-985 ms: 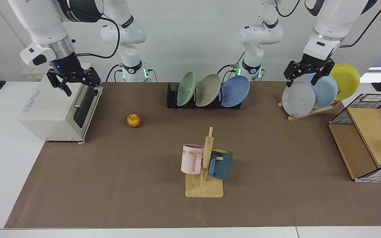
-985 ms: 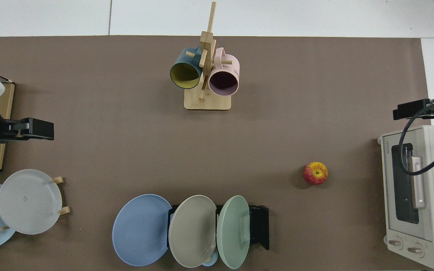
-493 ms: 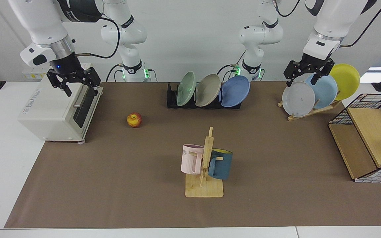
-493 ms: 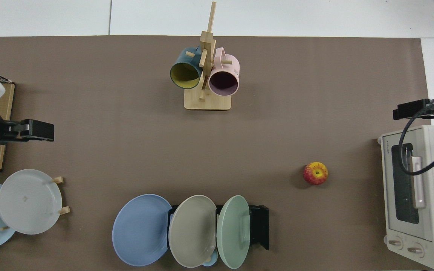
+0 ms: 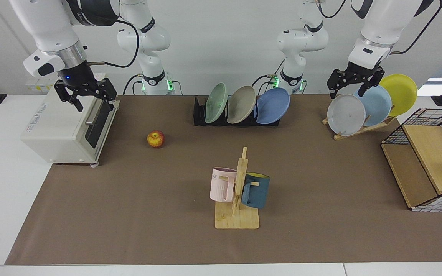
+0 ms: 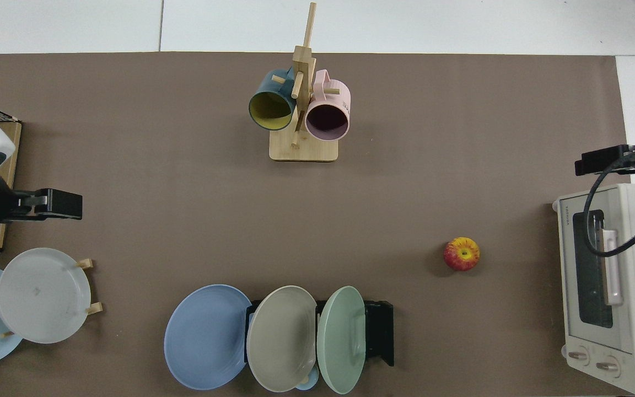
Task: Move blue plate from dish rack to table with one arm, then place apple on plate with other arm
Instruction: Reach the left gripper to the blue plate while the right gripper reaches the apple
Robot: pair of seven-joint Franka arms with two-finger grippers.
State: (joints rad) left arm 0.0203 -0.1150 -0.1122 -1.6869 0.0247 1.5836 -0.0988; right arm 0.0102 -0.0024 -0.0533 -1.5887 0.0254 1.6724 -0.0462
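Blue plate racked, rim overlapped by beige plate; both pincers spread, empty.

Your worktop is white, overlaid by a wide brown mat that covers most of it. On the mat you have a black dish rack at the back centre, a red-and-yellow apple well apart from it toward the toaster oven, a wooden mug tree nearer the camera, a wooden plate stand and a wire-and-wood crate. The toaster oven straddles the mat's edge.
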